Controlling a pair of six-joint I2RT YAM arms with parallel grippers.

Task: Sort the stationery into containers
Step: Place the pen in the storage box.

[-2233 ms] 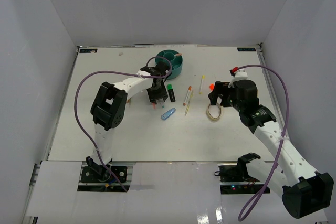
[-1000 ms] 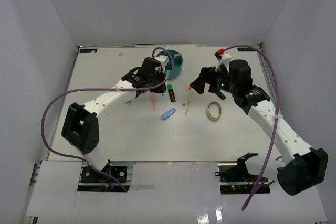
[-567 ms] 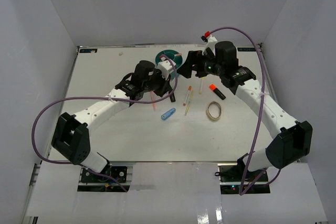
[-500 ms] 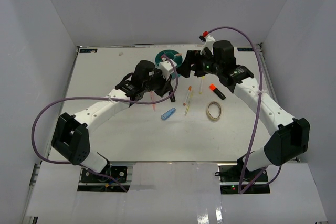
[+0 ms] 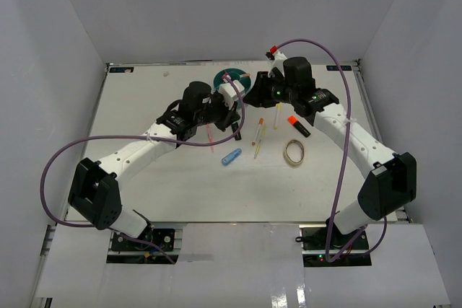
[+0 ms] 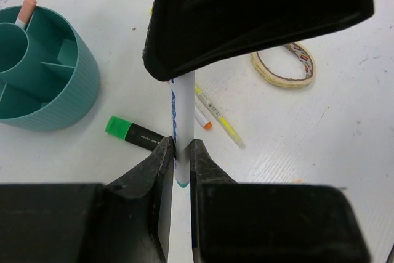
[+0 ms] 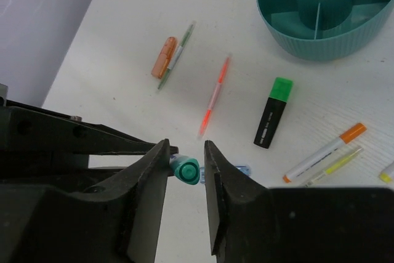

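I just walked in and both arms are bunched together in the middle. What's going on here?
The left gripper is shut on a white pen, holding it up near the teal organizer. The right gripper has a finger on either side of the pen's teal end. This looks like a handover, but I can't tell whether it grips yet. A green-capped highlighter, a tape ring and several thin pens lie unsorted on the table.

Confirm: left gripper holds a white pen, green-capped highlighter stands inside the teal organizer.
Wrong: the left wrist view shows the green-capped highlighter lying on the table beside the teal organizer. The left gripper does hold the white pen.
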